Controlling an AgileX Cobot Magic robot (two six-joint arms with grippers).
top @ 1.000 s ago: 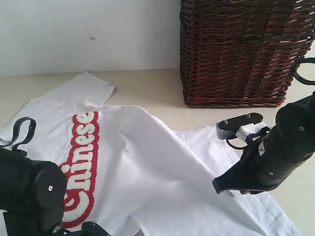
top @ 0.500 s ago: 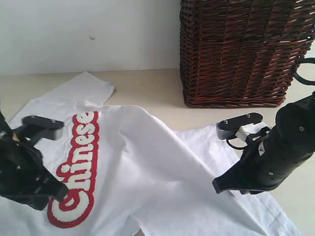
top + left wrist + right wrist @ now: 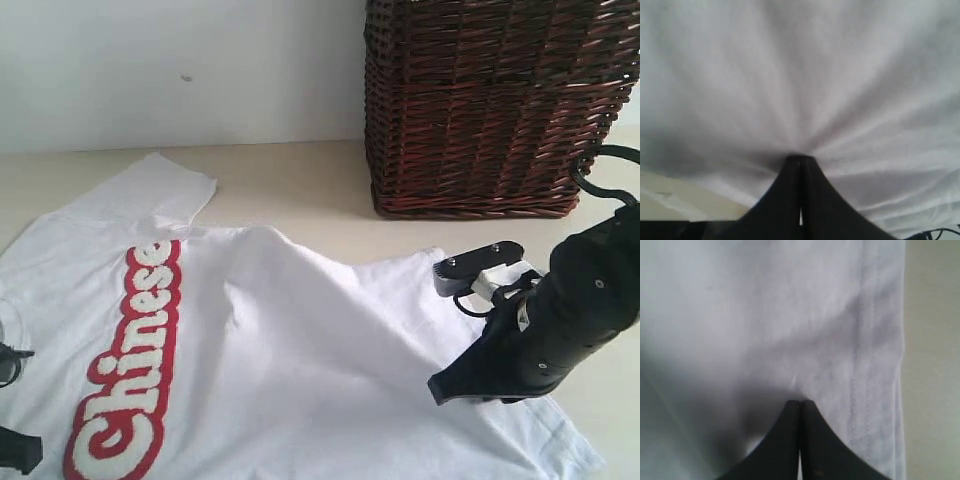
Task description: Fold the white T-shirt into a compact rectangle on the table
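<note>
In 1 second my left gripper [image 3: 800, 159], pinched shut on cloth, has dragged the T-shirt [image 3: 300, 340] flatter across the table [image 3: 290, 190] (right gripper [image 3: 800, 403] likewise clamps its hem), so folding proper remains unstarted.

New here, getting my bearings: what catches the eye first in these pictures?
A white T-shirt lies spread over the table, its red band with fuzzy "Chinese" letters at the left. A dark wicker basket stands behind it at the right. The right claw, shut, pinches the shirt's cloth near a stitched hem.
</note>
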